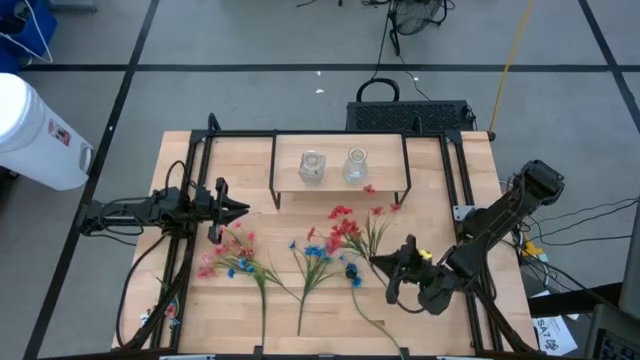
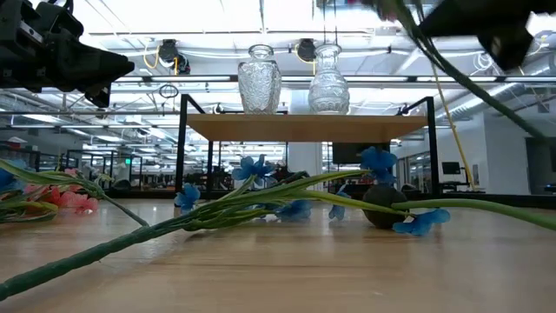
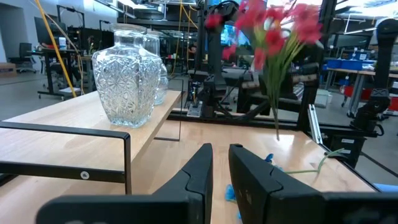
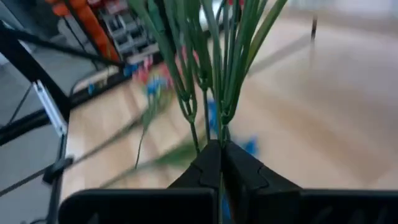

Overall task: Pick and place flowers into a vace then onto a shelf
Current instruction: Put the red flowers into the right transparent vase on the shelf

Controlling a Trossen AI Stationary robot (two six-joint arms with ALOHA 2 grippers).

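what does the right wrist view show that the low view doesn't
Only the right wrist view shows the right gripper with its jaws shut on the red flowers' green stems. Only the low view shows the two glass vases standing on the shelf, and the pink flowers lying at the side. Both show blue flowers lying on the wooden table.

Red spray; blue spray; pink spray, green stems; cut-patterned clear vases; light-wood shelf
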